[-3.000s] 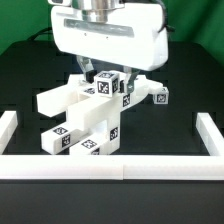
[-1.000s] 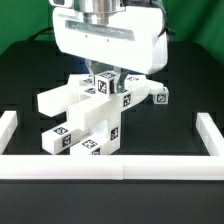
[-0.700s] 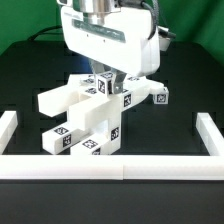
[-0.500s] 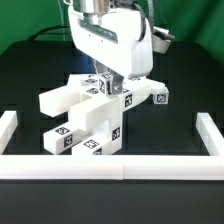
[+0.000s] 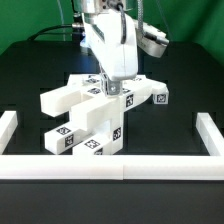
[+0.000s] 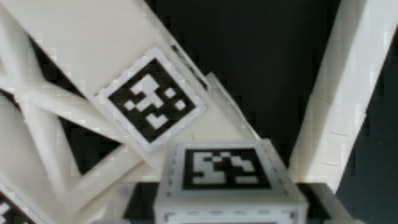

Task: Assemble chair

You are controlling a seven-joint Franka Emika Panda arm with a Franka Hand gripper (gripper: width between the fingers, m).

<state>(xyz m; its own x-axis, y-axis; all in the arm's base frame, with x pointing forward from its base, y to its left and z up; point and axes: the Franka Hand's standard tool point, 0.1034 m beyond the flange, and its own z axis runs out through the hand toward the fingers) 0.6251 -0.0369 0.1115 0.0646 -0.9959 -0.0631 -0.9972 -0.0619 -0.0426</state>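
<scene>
- Black tabletop (image 5: 25, 95) carries everything; nearest in the exterior view you see the white border rail (image 5: 110, 168) along the front edge.
- Just behind it you have the chair (image 5: 85, 118), part-built, lying mid-table with several tags facing the camera.
- At its top, your gripper (image 5: 112, 90) is closed tight on a tagged block (image 6: 217, 172) of the chair.
- Above and behind stands the arm (image 5: 112, 45).

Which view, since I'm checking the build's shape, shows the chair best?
The exterior view: the whole chair is in frame, gripper at its top. The wrist view shows only tagged parts close up.
</scene>
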